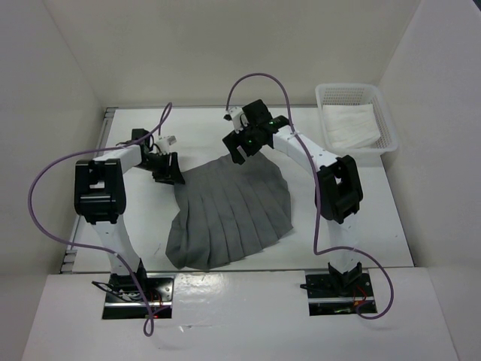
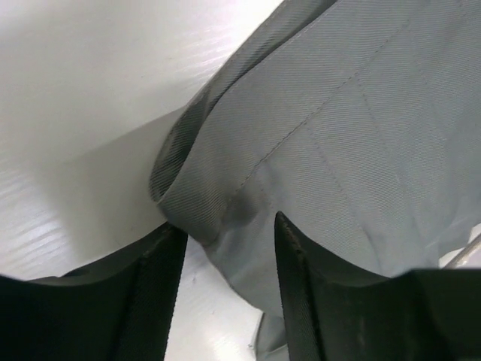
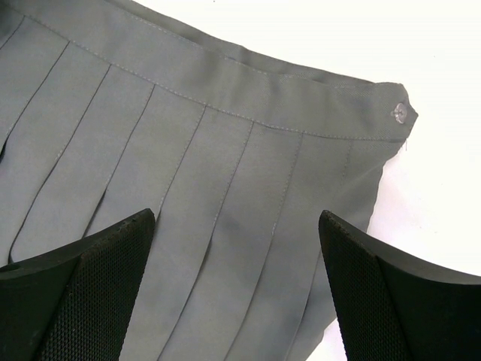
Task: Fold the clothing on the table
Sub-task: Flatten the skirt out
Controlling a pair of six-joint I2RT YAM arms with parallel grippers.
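Observation:
The clothing, a grey pleated skirt, lies fanned out flat on the white table, waistband at the far side. My left gripper is at the waistband's left corner. In the left wrist view its jaws stand apart, straddling that folded corner of the skirt, with a gap still showing beside the cloth. My right gripper hovers over the waistband's right part. In the right wrist view it is wide open above the pleats, near the button at the corner.
A white mesh basket holding a white cloth stands at the far right corner. White walls enclose the table on the left, back and right. Purple cables loop above both arms.

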